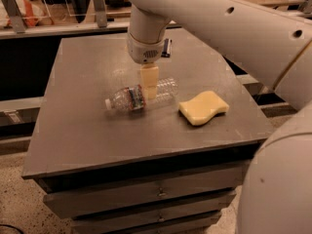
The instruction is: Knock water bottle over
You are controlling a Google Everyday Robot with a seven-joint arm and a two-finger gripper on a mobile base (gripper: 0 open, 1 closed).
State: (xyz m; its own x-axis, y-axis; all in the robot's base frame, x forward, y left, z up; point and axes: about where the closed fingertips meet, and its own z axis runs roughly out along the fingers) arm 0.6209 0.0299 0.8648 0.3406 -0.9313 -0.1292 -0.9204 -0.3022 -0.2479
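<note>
The bottle point(140, 97) lies on its side near the middle of the counter point(83, 130), white cap pointing left and base pointing right. Its label band sits towards the cap end. The gripper point(149, 88) hangs straight down from the arm point(146, 38) over the bottle's clear right half. Its pale tip overlaps the ribbed body just right of the label. Whether the tip touches the plastic cannot be told. Whether the jaws are clenched or released cannot be told either, as they show as one pale block.

Right of the bottle, near but apart from its base, lies the sponge point(204, 107). The sponge is closer than the bottle to the counter's right edge. Behind the bottle, partly hidden by the arm, a black object point(166, 48) lies near the back edge.

Left of the cap, bare counter runs to the left edge. In front of the bottle, a wide bare strip runs to the front edge. Behind the bottle on the left, the surface is also bare up to the back edge. Below the front edge, drawers point(156, 194) stack down.
</note>
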